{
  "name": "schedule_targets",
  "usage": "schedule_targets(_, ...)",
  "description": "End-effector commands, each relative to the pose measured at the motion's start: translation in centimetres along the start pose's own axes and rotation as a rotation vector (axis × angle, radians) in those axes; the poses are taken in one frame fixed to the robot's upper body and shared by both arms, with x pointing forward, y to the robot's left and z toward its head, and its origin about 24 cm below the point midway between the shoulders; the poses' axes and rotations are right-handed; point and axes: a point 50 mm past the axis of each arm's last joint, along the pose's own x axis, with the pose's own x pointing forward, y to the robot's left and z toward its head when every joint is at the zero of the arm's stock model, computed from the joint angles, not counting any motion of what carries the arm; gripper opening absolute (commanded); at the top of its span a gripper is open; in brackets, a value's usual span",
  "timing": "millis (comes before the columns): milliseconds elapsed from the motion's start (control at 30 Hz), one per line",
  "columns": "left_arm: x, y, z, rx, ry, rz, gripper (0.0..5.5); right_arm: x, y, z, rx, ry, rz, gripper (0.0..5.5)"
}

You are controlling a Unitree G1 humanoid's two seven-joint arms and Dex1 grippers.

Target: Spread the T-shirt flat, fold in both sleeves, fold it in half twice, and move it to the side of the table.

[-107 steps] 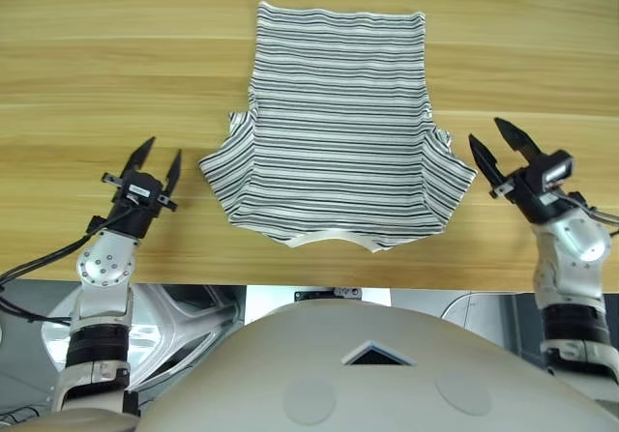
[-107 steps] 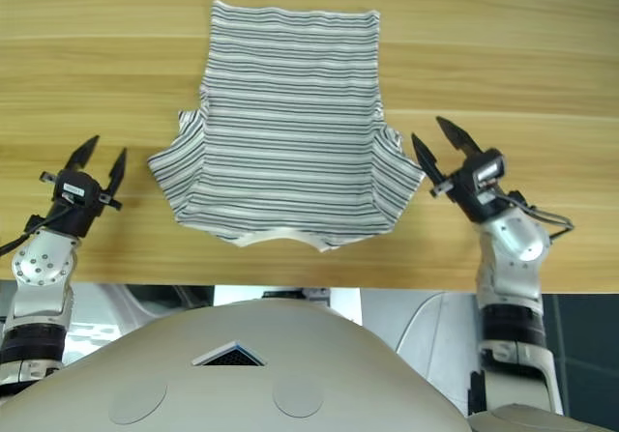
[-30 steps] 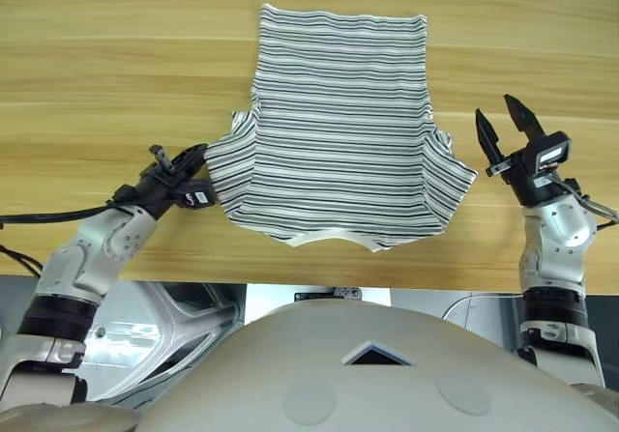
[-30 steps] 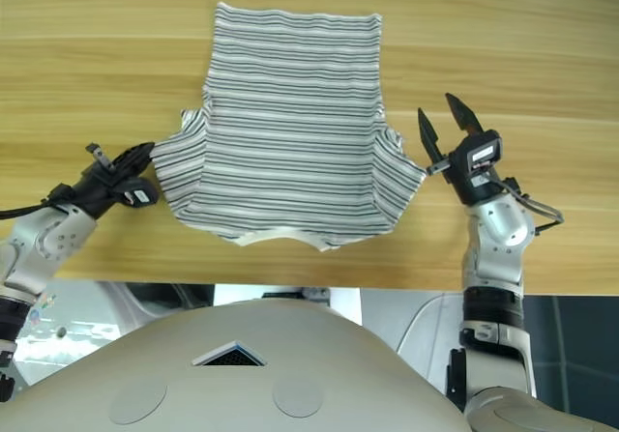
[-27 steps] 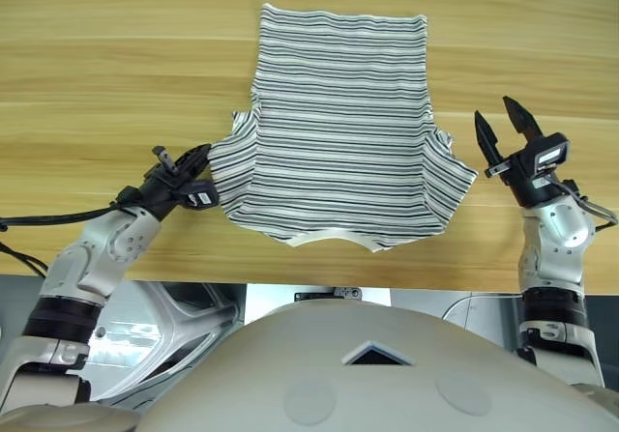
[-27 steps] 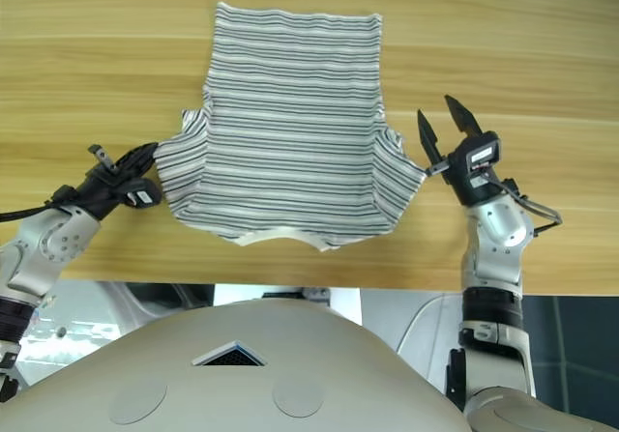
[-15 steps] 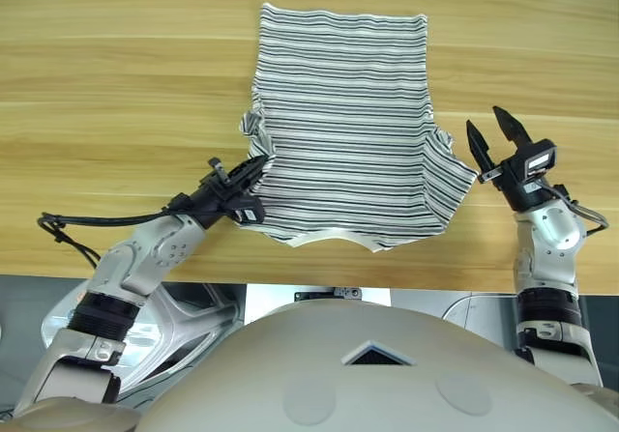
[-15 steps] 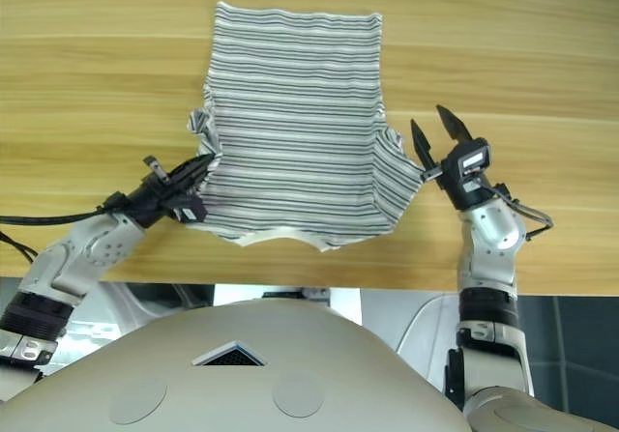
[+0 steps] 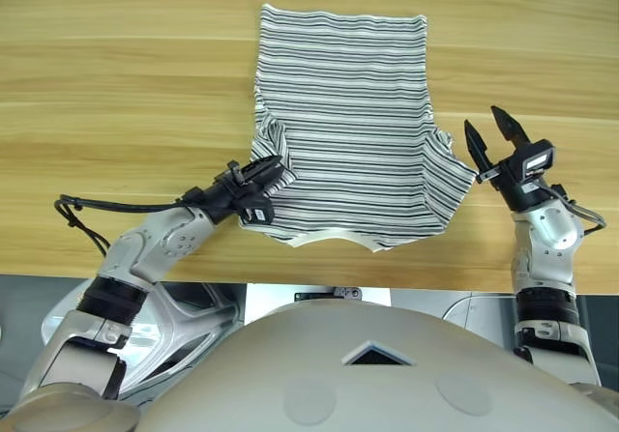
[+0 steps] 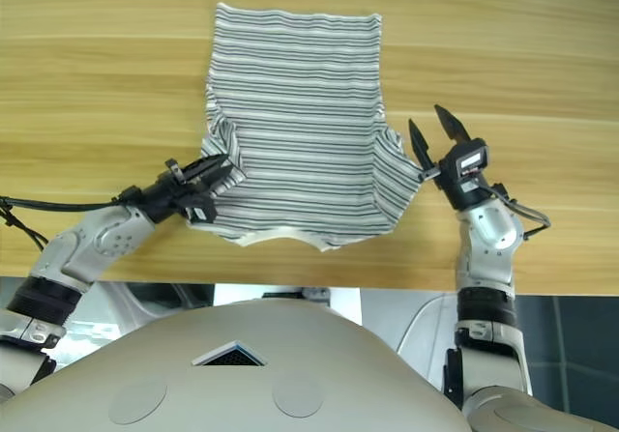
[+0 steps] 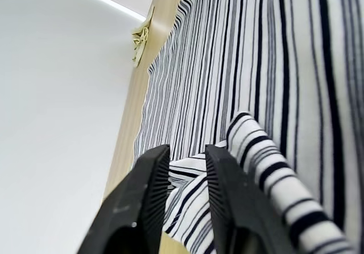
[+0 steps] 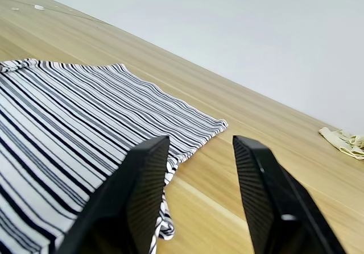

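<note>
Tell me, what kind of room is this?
Probably a robot test lab, not a home: a striped T-shirt on a wooden table, a plain white wall, and loose cables.

Your two head eyes look forward and down on the table point(image 9: 116, 55), side by side, and both take in the whole T-shirt point(image 9: 343, 94). Your left wrist camera sits close behind the left gripper point(image 11: 186, 150), skimming along the cloth; your right wrist camera looks low past the right gripper point(image 12: 200, 141) across the shirt's edge.
</note>
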Motion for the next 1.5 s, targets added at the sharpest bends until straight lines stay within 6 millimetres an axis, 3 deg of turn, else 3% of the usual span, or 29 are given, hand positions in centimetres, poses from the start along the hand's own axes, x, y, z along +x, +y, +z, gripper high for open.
schedule_targets(33,-2.8,-5.5,-0.9,-0.051,0.102,-0.315,1.13,0.4,-0.3,0.5,-0.02,-0.017,0.007,2.07)
schedule_targets(167,-3.0,-5.5,-0.7,-0.059,0.089,-0.309,1.13,0.3,-0.4,0.8,-0.042,-0.016,0.031,2.07)
schedule_targets(267,-2.0,-2.2,0.4,-0.122,0.016,-0.051,1.13,0.0,-0.6,1.3,-0.077,-0.007,0.067,2.07)
schedule_targets(400,-1.7,1.8,2.7,-0.241,-0.123,0.27,1.13,-3.9,-1.0,1.7,-0.295,0.11,0.213,2.07)
schedule_targets(533,-2.0,4.1,4.0,-0.336,-0.212,0.426,1.13,-7.5,-2.8,2.4,-0.602,0.307,0.301,2.07)
schedule_targets(600,-2.0,4.3,4.4,-0.363,-0.241,0.43,1.13,-8.9,-1.9,1.2,-0.729,0.437,0.431,2.07)
schedule_targets(700,-1.9,4.5,4.6,-0.378,-0.258,0.428,1.13,-10.3,-0.2,1.1,-0.74,0.463,0.513,2.07)
schedule_targets(833,-1.9,4.6,4.4,-0.38,-0.249,0.441,1.13,-10.3,0.7,0.8,-0.741,0.456,0.564,2.07)
schedule_targets(933,-1.8,4.8,4.4,-0.382,-0.244,0.463,1.13,-8.8,1.5,-0.6,-0.737,0.431,0.545,2.07)
schedule_targets(1033,-2.1,4.6,4.2,-0.387,-0.224,0.475,1.13,-7.3,0.5,-1.7,-0.759,0.426,0.467,2.07)
schedule_targets(1300,-2.1,3.8,4.3,-0.409,-0.204,0.472,1.13,-6.2,-2.1,-2.3,-0.799,0.42,0.38,2.07)
schedule_targets(1500,-2.0,3.6,4.5,-0.418,-0.205,0.475,1.13,-5.8,-1.3,-2.2,-0.785,0.37,0.416,2.07)
